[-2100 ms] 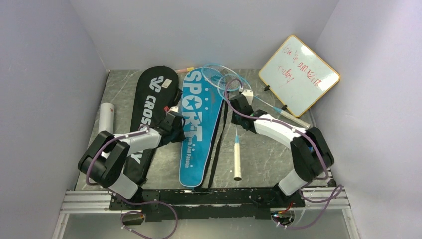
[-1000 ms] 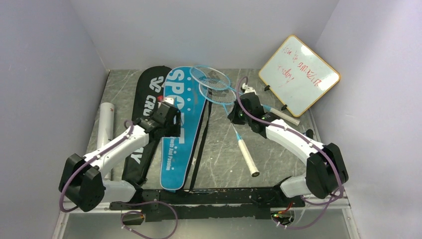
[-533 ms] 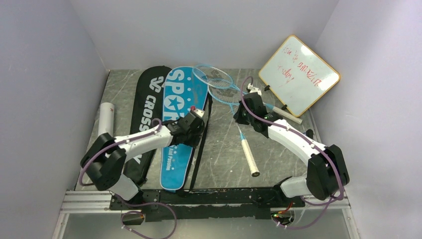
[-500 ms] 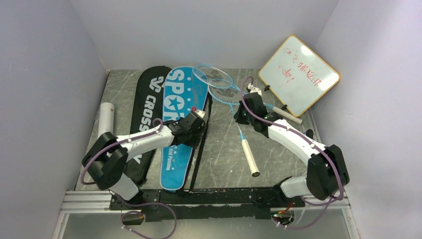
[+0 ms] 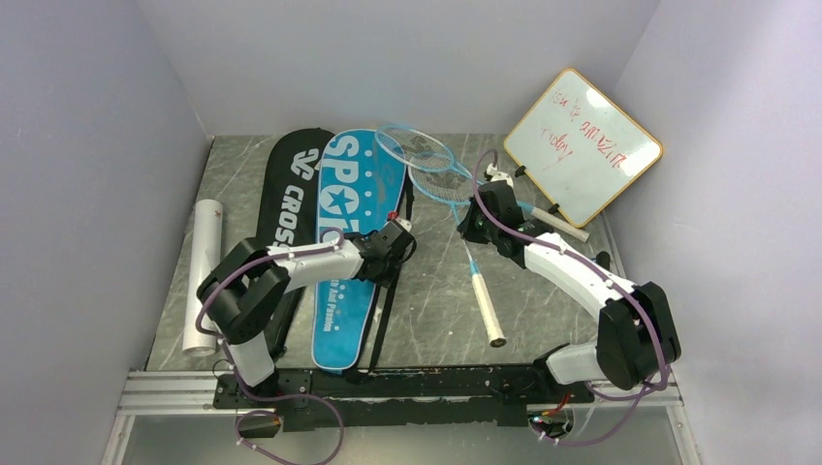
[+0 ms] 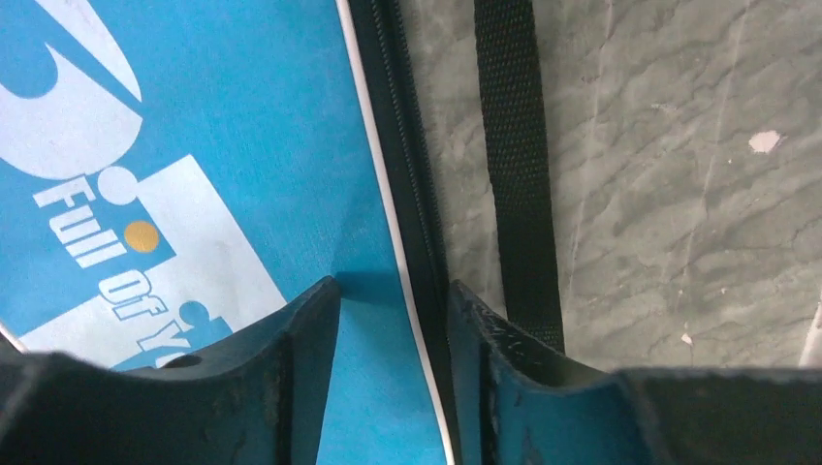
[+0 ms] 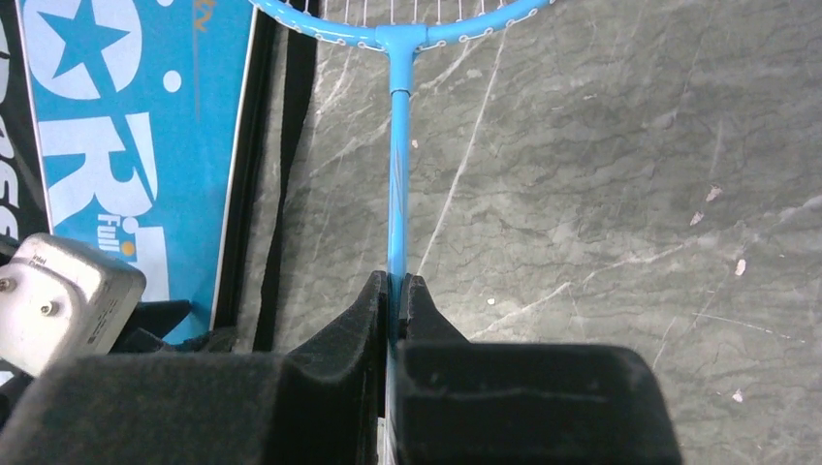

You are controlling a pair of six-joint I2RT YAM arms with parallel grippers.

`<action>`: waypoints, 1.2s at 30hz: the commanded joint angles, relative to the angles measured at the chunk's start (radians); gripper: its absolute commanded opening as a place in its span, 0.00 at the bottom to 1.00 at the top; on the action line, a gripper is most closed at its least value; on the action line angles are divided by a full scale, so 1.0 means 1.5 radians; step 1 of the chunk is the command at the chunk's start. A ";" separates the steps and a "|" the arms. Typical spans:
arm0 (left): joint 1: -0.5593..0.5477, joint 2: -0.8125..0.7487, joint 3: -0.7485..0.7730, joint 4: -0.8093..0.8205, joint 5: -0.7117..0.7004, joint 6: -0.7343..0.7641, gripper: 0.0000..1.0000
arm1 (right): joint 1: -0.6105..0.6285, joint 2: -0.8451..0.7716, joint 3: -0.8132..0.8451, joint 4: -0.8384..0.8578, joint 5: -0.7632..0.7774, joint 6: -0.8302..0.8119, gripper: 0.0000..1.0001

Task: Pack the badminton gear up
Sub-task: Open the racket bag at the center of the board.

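Operator: Since the earlier frame, my left arm has moved a little. It has carried the left hand rightward across the blue bag to the bag's right edge, and its fingers have moved apart. My right arm holds the same position.

Supervisor: Report the layout, largest item first.

Operator:
- Desk: grey marbled surface.
- Blue bag: lies flat, centre-left, wide end toward the far wall.
- Black bag: lies flat alongside the blue bag, on its left.
- Whiteboard: propped in the far right corner.
- White tube: lies along the left wall.
- Light-blue racket: lies right of the blue bag, head toward the far wall, white handle toward the arm bases.
- Black strap: lies on the desk just beside the blue bag's zip edge.

Supervisor: Hand states?

Operator: On the left hand, the fingers stand apart and straddle the zip edge. One finger is over the blue face, the other on the strap side. I see the edge between them, not pinched. The right hand is closed on the light-blue racket's shaft, a little below the head.
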 commanded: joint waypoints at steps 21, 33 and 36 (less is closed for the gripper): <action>0.146 -0.180 -0.007 0.011 0.214 -0.049 0.05 | -0.005 -0.121 0.035 -0.167 0.150 0.049 0.00; 0.229 -0.156 -0.082 0.141 0.492 -0.070 0.05 | -0.001 -0.209 -0.042 -0.140 0.021 -0.035 0.00; 0.238 -0.150 -0.083 0.160 0.524 -0.083 0.05 | 0.013 -0.212 -0.066 -0.130 -0.017 -0.043 0.00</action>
